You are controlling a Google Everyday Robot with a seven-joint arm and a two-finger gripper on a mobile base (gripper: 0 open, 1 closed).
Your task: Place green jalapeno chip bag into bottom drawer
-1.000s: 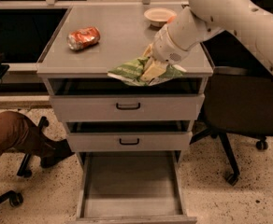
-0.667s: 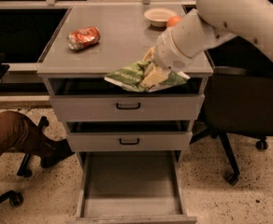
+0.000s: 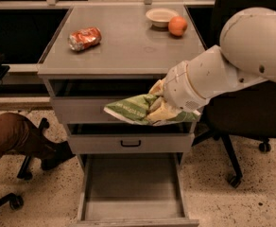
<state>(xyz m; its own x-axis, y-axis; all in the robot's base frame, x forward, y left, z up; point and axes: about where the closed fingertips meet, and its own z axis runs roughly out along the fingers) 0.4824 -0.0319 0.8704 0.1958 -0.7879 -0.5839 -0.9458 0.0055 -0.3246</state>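
Observation:
The green jalapeno chip bag [image 3: 133, 109] is a crumpled light-green foil bag held in the air in front of the top drawer's face. My gripper [image 3: 160, 108] is shut on the bag's middle, its yellowish fingers [image 3: 156, 87] partly wrapped by the foil. The white arm comes in from the right. The bottom drawer [image 3: 133, 183] stands pulled open below the bag, a plain grey tray with nothing in it.
A crushed orange-red can [image 3: 84, 38], a white bowl [image 3: 161, 16] and an orange [image 3: 177, 26] sit on the cabinet top [image 3: 128, 46]. The middle drawer [image 3: 130, 143] has a black handle. A person's leg and shoe [image 3: 20, 138] are at left, a black office chair [image 3: 242, 126] at right.
The gripper with the bag has moved forward off the cabinet top's front edge, now hanging in front of the top drawer above the open bottom drawer.

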